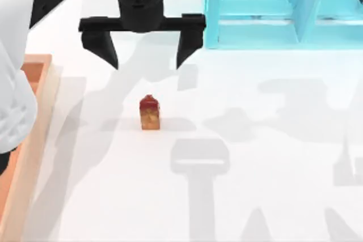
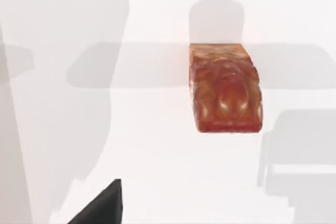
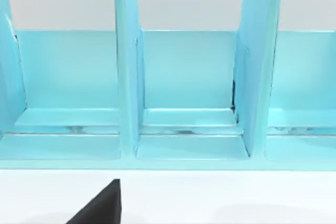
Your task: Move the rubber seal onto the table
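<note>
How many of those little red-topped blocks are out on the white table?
1. The rubber seal stands upright on the table, below the left gripper, whose fingers are open.

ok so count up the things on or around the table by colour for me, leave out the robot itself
Tan-orange and dark red: 1, the rubber seal, standing on the white table.
Orange-brown: 1, the wooden tray at the table's left edge.
Turquoise: 1, the shelf unit at the back right.
Total: 3
</note>
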